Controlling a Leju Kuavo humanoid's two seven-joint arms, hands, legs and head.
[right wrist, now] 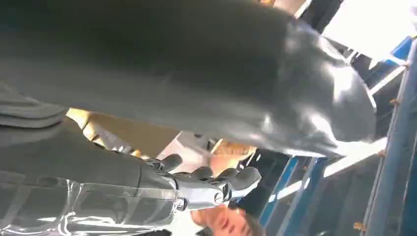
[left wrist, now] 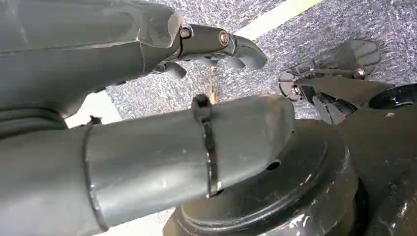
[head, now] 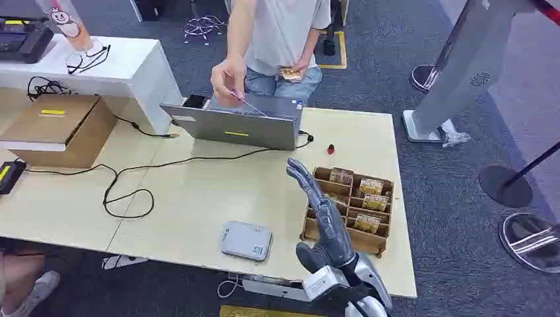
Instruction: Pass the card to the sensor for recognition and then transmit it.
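Pinched in a person's hand (head: 228, 79), the card (head: 249, 105) hangs above the laptop (head: 231, 125), well beyond the sensor (head: 245, 240) on the bench (head: 198, 198). Beside the sensor stands a wooden rack (head: 350, 201) of cards. The right hand (head: 323, 218) is raised over the rack, fingers (head: 300, 173) stretched, released. The left hand (left wrist: 147, 147) hangs over carpet, fingers (left wrist: 236, 46) loosely apart, grasping nothing.

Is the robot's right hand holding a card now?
No, the right hand is raised with straight fingers and holds nothing; the person's hand has the card.
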